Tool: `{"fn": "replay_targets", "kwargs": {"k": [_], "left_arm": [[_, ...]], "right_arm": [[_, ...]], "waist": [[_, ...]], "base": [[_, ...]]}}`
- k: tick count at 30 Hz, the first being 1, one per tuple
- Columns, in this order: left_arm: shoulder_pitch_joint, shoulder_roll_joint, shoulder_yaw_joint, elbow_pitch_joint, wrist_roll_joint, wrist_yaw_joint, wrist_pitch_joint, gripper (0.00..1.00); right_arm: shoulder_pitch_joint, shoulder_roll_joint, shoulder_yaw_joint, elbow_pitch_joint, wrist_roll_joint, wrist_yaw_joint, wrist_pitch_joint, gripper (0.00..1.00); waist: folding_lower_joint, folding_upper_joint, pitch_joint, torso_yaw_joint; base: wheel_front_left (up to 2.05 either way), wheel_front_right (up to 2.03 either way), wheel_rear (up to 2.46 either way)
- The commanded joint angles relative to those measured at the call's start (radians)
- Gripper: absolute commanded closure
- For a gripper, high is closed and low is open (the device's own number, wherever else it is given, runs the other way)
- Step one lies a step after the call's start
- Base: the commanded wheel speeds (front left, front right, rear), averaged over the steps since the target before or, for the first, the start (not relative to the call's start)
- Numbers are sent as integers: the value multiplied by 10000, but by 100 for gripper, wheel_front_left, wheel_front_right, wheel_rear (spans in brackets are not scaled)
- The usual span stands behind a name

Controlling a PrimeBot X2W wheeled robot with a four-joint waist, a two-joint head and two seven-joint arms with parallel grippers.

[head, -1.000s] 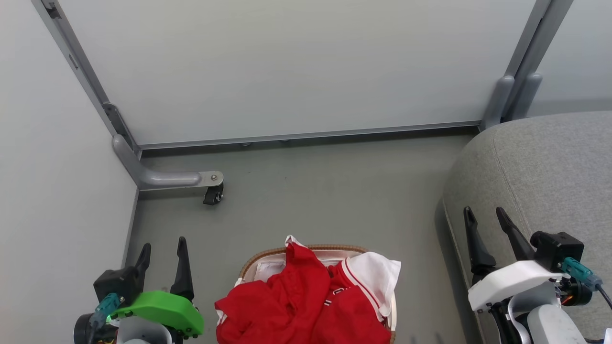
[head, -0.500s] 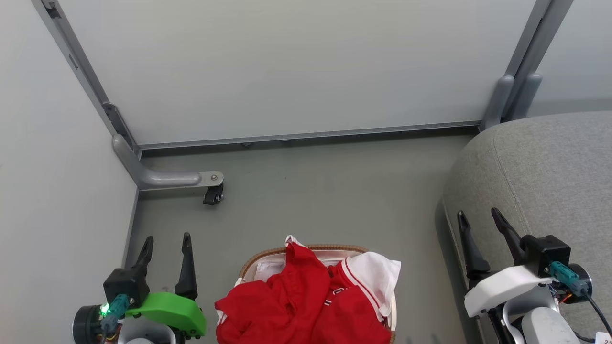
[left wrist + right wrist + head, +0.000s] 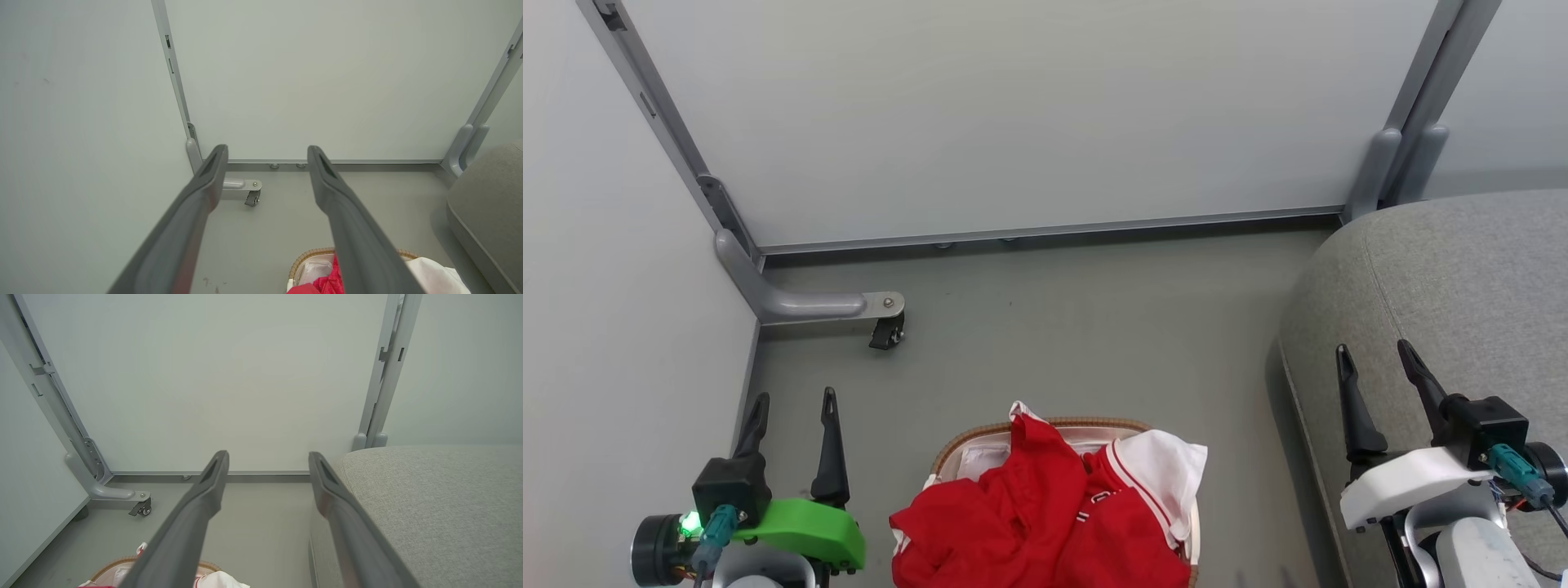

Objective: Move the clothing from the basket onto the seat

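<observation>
Shift: my left gripper [image 3: 796, 394] and right gripper [image 3: 1373, 347] only nudge about, both spread, empty | clothing [image 3: 1045, 514] unmoved, heaped in basket [image 3: 980, 431] | seat [image 3: 1462, 278] beside it | pick not begun, I judge.

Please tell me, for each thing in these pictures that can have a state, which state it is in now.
Bright red sports clothing with white trim: heaped in the basket, hanging over its rim, not gripped.
Oval white plastic basket with brown woven rim: upright on the floor, full.
Large grey fabric seat: no clothing on its visible part.
Left gripper: open, empty, beside the basket.
Right gripper: open, empty, near the seat's edge.
</observation>
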Motion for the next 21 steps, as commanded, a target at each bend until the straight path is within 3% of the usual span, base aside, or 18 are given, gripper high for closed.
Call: {"fn": "replay_targets", "kwargs": {"k": [1, 9, 21], "left_arm": [[154, -5, 38, -13, 251, -79, -72, 0], [116, -63, -7, 105, 830, -229, -232, 0], [-864, -82, -470, 611, 254, -557, -201, 0]], "right_arm": [[-108, -34, -41, -27, -209, -3, -93, 0], [-155, -39, 1, -94, -680, -3, -237, 0], [-792, -39, 272, -567, -407, -5, -216, 0]], "waist": [[0, 0, 19, -6], [0, 0, 291, -84], [0, 0, 1830, -403]], "base": [[0, 0, 0], [0, 0, 0], [0, 0, 0]]}}
